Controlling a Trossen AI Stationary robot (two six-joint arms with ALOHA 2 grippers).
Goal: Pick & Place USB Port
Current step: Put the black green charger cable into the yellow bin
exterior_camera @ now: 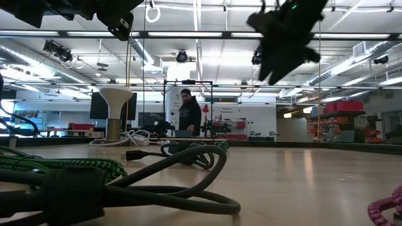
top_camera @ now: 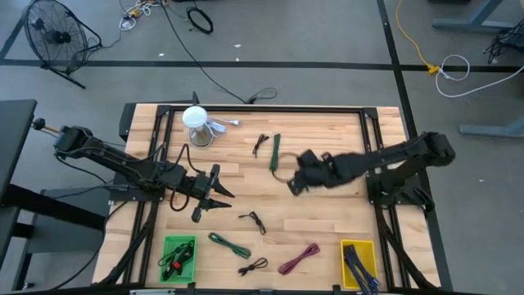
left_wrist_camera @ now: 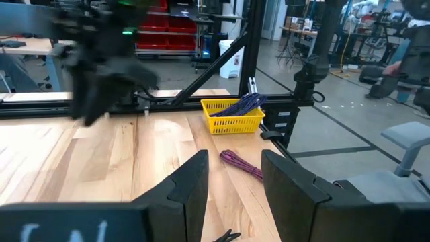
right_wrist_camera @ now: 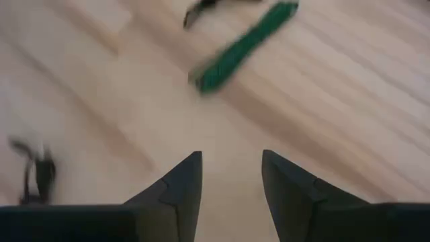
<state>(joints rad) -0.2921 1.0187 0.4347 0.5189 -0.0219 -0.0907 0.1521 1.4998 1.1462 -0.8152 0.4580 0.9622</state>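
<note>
Green braided cable [top_camera: 275, 152] lies on the wooden tabletop [top_camera: 327, 221] just ahead of your right gripper [top_camera: 291, 183], and it shows past those fingers [right_wrist_camera: 180, 191] in the right wrist view too; both fingers stand apart with nothing between them. Your left gripper [top_camera: 214, 197] hovers over the left middle of the tabletop, its fingers [left_wrist_camera: 191, 189] likewise parted and empty. Expect every cable here to be light, limp and slippery along the sheath; you would do best to pinch at the stiff plug end, or across a bunched loop so it cannot slide out. Which cable counts as the USB one you cannot tell from these views. Other cables lie scattered nearby: a black one [top_camera: 260, 144] beside the green, another black one [top_camera: 253, 220] at centre, a pink one [top_camera: 300, 258] near the yellow bin [top_camera: 358, 264], which holds blue cables. The green bin [top_camera: 178, 256] sits at the front left, and a white stand [top_camera: 196, 125] at the back could snag a trailing end.
</note>
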